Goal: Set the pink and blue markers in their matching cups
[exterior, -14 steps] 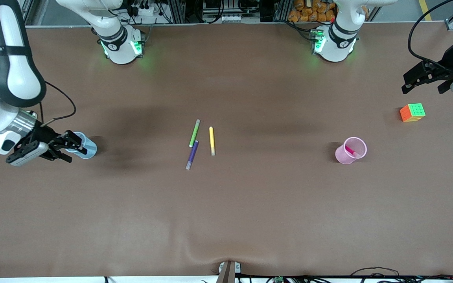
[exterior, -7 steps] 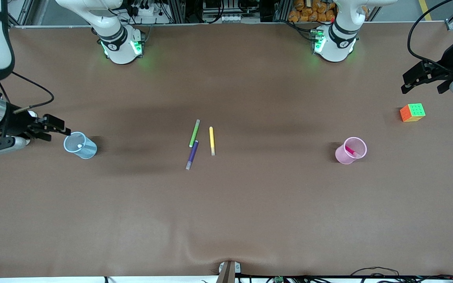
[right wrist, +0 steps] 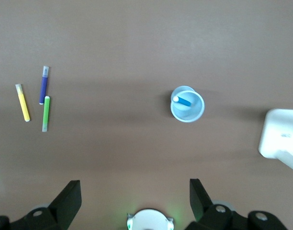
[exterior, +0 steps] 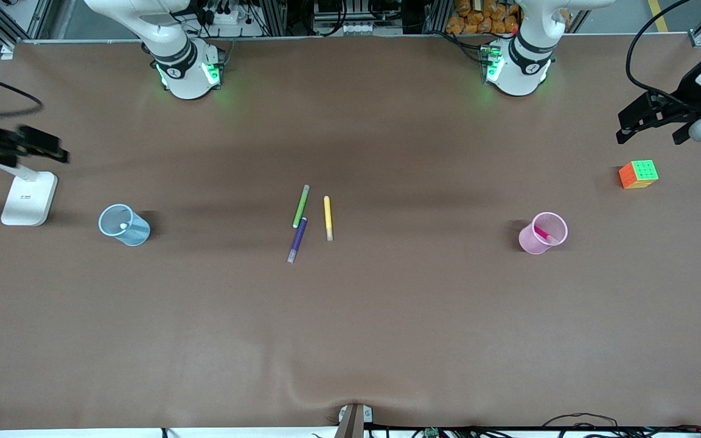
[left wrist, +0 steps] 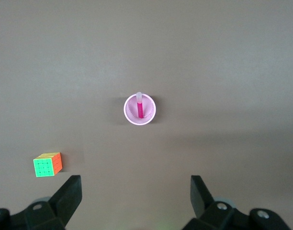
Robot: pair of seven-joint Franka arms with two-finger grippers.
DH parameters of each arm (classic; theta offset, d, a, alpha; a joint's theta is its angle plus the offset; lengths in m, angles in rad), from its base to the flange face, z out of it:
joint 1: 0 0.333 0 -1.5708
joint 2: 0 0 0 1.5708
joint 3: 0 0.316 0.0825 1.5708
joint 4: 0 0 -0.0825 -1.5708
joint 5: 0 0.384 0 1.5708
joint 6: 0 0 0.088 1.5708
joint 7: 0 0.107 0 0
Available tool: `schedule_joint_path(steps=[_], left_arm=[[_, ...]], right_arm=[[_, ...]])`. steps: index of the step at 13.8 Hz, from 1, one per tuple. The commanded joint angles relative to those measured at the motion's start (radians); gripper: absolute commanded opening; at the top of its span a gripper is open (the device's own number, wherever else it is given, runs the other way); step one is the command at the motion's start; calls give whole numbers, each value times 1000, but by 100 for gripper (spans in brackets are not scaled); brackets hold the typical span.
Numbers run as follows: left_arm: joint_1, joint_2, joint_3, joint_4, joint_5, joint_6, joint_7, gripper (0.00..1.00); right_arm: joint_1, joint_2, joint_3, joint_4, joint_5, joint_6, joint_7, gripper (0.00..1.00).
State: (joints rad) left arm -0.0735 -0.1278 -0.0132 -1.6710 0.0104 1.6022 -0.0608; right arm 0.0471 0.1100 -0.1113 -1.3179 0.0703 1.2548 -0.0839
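Observation:
The pale blue cup (exterior: 123, 225) stands toward the right arm's end of the table. The blue marker (right wrist: 185, 101) leans inside that blue cup (right wrist: 187, 104). At the left arm's end stands the pale pink cup (exterior: 543, 233) with the pink marker (exterior: 541, 232) in it. The left wrist view looks down into the pink cup (left wrist: 140, 109) at the pink marker (left wrist: 140, 106). My right gripper (exterior: 22, 152) hangs open and empty over the table's end near the blue cup; its jaws (right wrist: 135, 191) are wide apart. My left gripper (exterior: 650, 139) waits open over its end of the table, its jaws (left wrist: 136, 189) empty.
A green pen (exterior: 301, 206), a yellow pen (exterior: 328, 218) and a purple pen (exterior: 297, 239) lie mid-table. A colour cube (exterior: 638, 174) sits beside the pink cup toward the left arm's end. A white stand base (exterior: 28, 198) rests beside the blue cup.
My right gripper has opened wide and drawn away from the blue cup toward the table's end, uncovering the cup and the white base. The left gripper has barely moved.

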Motion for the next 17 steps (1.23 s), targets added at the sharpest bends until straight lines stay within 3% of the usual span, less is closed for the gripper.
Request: schedule_joint_path(steps=[1, 5, 10, 17], left_arm=[[11, -9, -10, 8, -1, -15, -4, 100], [11, -9, -10, 8, -1, -15, -4, 100], [12, -10, -10, 8, -1, -15, -1, 100], [12, -9, -10, 8, -1, -15, -2, 100]], right_arm=[[16, 8, 15, 72, -97, -113, 82, 100], [-19, -24, 84, 11, -98, -72, 302, 100], [-35, -240, 84, -311, -78, 89, 296, 100], [-59, -219, 90, -270, -93, 159, 190, 100]])
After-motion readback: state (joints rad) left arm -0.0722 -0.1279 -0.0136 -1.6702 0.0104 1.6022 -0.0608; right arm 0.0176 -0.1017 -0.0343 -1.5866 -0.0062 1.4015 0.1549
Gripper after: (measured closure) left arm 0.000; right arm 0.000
